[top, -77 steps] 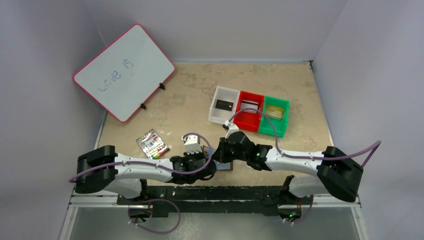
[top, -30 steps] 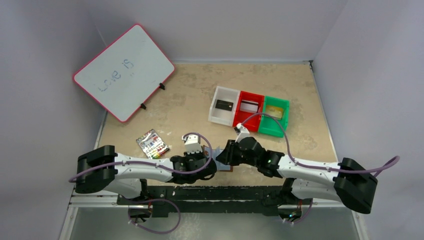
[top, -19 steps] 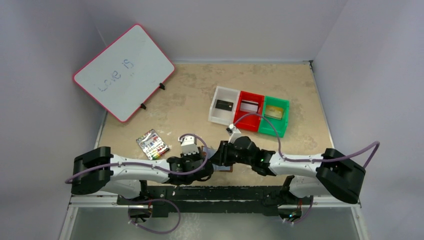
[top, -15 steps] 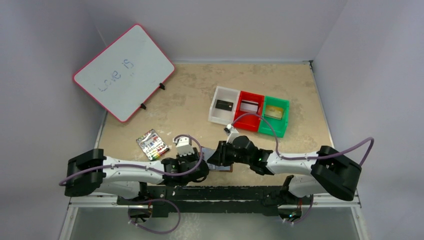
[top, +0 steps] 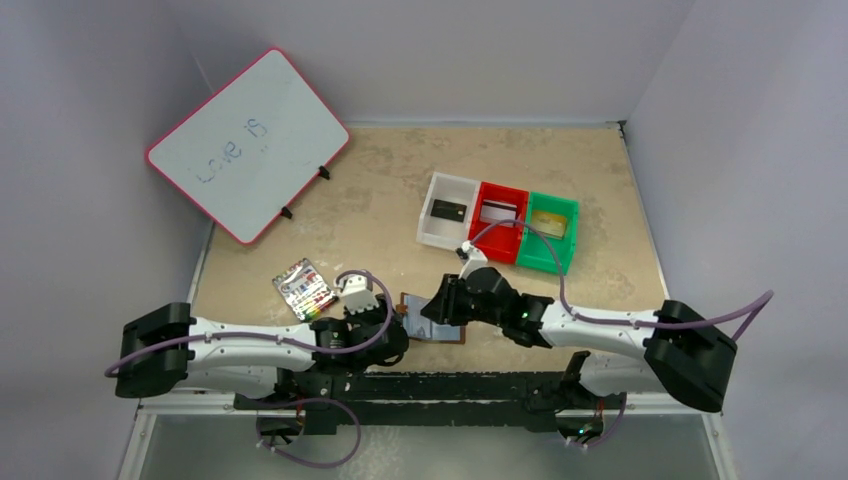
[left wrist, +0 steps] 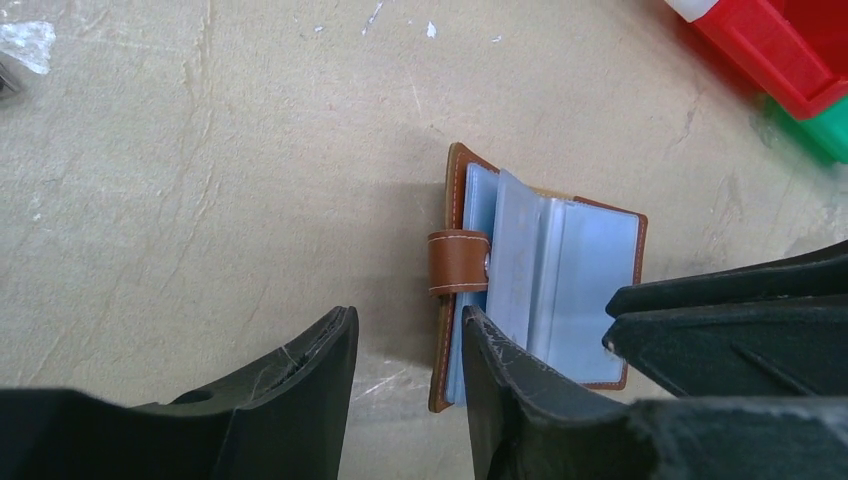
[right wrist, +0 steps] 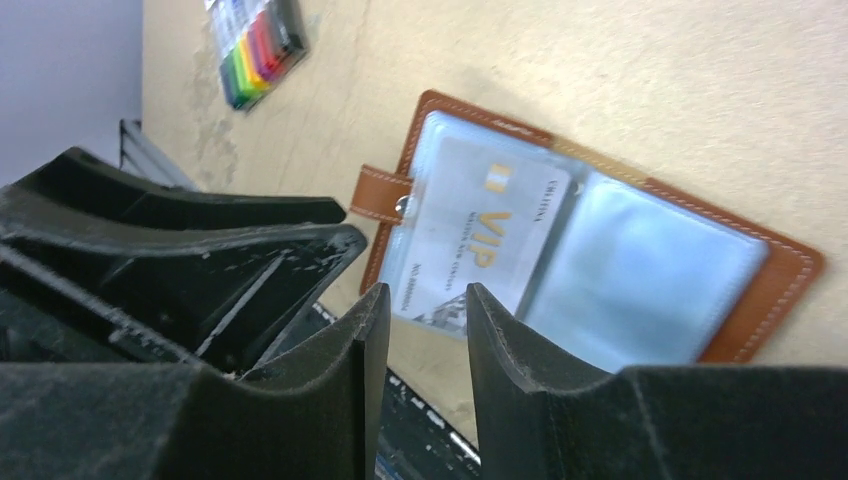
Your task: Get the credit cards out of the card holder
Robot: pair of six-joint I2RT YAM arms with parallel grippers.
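The brown card holder (top: 452, 334) lies open on the table near the front edge, its bluish sleeves up (left wrist: 560, 290). A pale card printed VIP (right wrist: 480, 240) sits in the sleeve on the snap-tab side. My left gripper (left wrist: 405, 325) is open just left of the holder with the holder's left edge showing between its fingers. My right gripper (right wrist: 425, 292) hovers open over the holder's near edge, holding nothing. Three credit cards lie in the bins: black (top: 447, 210), silvery grey (top: 499, 211) and gold-tan (top: 547, 223).
White (top: 428, 218), red (top: 490, 246) and green (top: 548, 260) bins stand side by side behind the holder. A rainbow-striped white pack (top: 305, 287) lies to the left. A whiteboard (top: 245, 145) leans at the back left. The two grippers sit close together.
My left gripper has opened, let go of the holder and drawn back to the left. My right gripper has stayed over the open holder and opened partway.
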